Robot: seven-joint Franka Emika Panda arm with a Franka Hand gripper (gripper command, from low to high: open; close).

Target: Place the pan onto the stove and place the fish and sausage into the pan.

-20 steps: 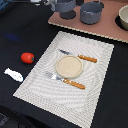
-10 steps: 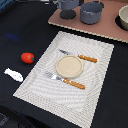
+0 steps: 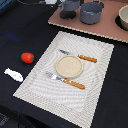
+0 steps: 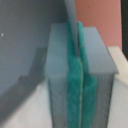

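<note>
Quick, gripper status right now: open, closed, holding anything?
Gripper: closed, the teal pads pressed together on a thin blue strip, apparently the pan rim; the exterior view does not confirm this.

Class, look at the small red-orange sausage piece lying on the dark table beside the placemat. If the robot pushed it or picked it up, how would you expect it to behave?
The sausage looks rounded, almost ball-like, so a push would probably send it rolling across the dark table rather than sliding. It is much smaller than the plate, so it is likely light. Its surface looks smooth, so it might slip from a loose grasp.
</note>
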